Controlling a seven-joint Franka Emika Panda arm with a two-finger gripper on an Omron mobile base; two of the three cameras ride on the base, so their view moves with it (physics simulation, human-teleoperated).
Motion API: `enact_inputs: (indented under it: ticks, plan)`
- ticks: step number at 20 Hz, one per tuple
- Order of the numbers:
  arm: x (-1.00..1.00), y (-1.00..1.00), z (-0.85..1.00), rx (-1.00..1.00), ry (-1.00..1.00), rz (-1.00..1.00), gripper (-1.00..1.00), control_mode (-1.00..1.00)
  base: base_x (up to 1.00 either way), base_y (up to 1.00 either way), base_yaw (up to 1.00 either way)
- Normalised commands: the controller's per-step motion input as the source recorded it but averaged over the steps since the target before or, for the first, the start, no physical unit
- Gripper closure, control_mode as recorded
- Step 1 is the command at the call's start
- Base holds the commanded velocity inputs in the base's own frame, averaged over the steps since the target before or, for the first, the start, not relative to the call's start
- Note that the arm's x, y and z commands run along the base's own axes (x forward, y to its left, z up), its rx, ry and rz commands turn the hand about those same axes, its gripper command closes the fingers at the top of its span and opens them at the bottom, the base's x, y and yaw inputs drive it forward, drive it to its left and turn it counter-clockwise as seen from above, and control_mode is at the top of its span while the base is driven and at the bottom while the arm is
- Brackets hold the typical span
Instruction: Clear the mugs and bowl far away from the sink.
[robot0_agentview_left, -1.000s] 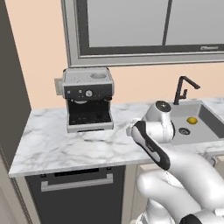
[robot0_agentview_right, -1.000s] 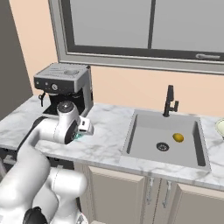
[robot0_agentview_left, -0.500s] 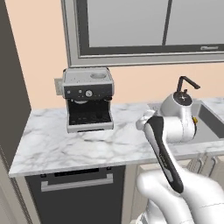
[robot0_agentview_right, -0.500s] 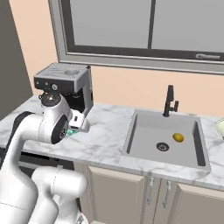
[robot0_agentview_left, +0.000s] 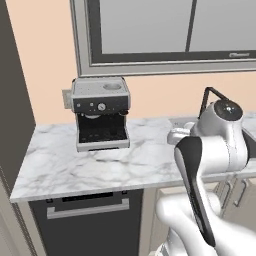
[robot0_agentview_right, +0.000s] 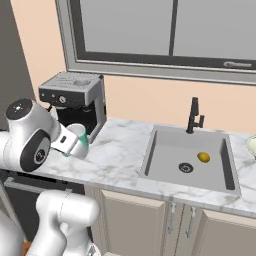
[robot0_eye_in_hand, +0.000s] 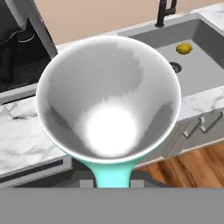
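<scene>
One teal mug was clamped in the gripper, held above the marble counter beside the coffee machine, well left of the sink.

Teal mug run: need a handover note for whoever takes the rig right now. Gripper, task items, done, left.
Gripper: shut on the teal mug, held above the counter in front of the coffee machine, left of the sink.
Bowl: at the frame's right edge, right of the sink.
Sink holds a small yellow item.
Done: teal mug picked up and carried away from the sink.
Left: set it down; move the bowl.
</scene>
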Motion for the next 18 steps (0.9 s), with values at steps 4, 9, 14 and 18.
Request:
enact_inputs:
  ticks: [4, 9, 14, 18]
  plan:
    - [-0.28, -0.04, 0.15, 0.02, 0.0, -0.14, 1.0, 1.0, -0.11, -0.18, -0.18]
    - [0.0, 0.0, 0.0, 0.0, 0.0, 0.0, 1.0, 1.0, -0.13, -0.27, -0.78]
    - [0.0, 0.0, 0.0, 0.0, 0.0, 0.0, 1.0, 1.0, 0.0, -0.02, -0.95]
    - [0.0, 0.0, 0.0, 0.0, 0.0, 0.0, 1.0, 1.0, 0.0, 0.0, -1.0]
